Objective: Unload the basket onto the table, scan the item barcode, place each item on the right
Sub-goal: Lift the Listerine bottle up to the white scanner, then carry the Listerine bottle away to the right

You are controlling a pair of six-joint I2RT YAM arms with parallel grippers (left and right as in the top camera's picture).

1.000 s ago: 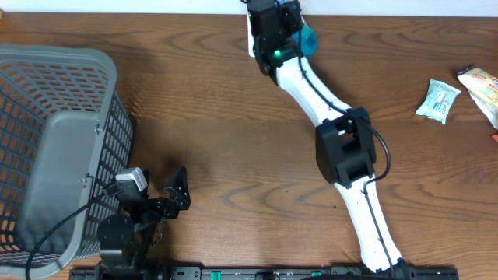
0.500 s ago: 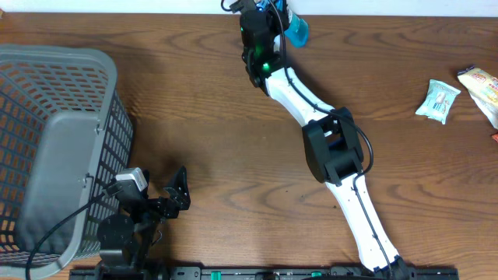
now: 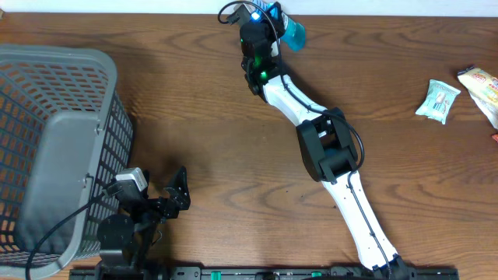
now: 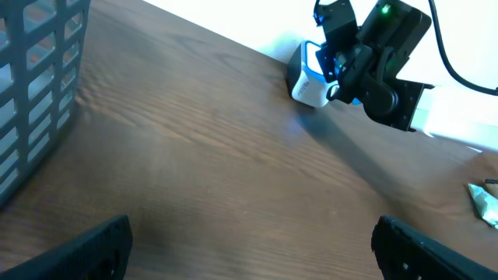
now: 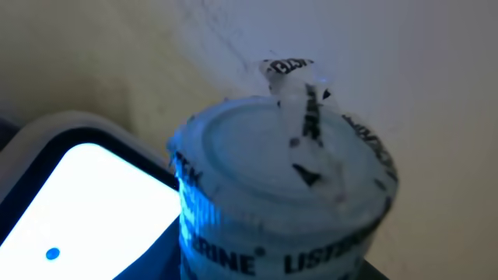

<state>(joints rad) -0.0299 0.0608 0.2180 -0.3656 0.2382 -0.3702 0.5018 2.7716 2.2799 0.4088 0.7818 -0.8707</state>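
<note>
My right gripper (image 3: 277, 22) is at the table's back edge, shut on a teal Listerine bottle (image 3: 296, 34). In the right wrist view the bottle's sealed cap (image 5: 284, 171) fills the frame, lit blue on its left side. Right beside it is the scanner's bright white window (image 5: 85, 194). The left wrist view shows the white and black scanner (image 4: 307, 76) against the wall, with the right gripper (image 4: 350, 58) just to its right. My left gripper (image 3: 181, 189) is raised at the front left, open with nothing between its fingers (image 4: 105, 243).
A grey mesh basket (image 3: 54, 148) fills the left side and shows in the left wrist view (image 4: 35, 85). Two snack packets (image 3: 438, 101) (image 3: 481, 85) lie at the far right edge. White wall borders the back of the table.
The right arm has swung left with the bottle, bringing it up against the scanner. The left arm has not moved.
</note>
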